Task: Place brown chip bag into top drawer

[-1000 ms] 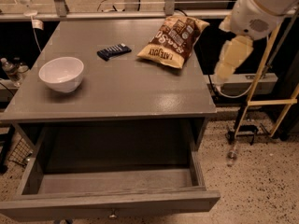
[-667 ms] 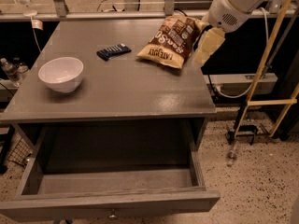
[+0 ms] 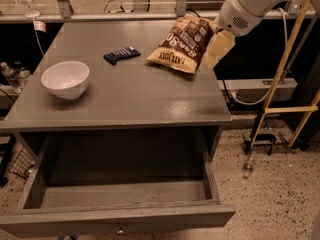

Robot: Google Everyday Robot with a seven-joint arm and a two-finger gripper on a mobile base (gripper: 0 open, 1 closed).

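The brown chip bag (image 3: 181, 45) lies on the grey table top (image 3: 135, 96) at the back right, dark brown with pale yellow ends. My gripper (image 3: 217, 49) hangs from the white arm at the table's right edge, right beside the bag's right end. Whether it touches the bag cannot be told. The top drawer (image 3: 120, 218) is pulled out toward the front below the table top. Its inside shows bare, and its small round knob (image 3: 120, 230) sits at the bottom edge.
A white bowl (image 3: 65, 78) stands at the table's left. A small dark blue bar (image 3: 121, 55) lies left of the bag. A yellow frame (image 3: 286, 79) and a grey box stand on the right. A bottle (image 3: 248, 164) lies on the speckled floor.
The arm has swung left from beyond the table's right side, and the gripper has come in next to the bag's right end. The bag, bowl and drawer have not moved.
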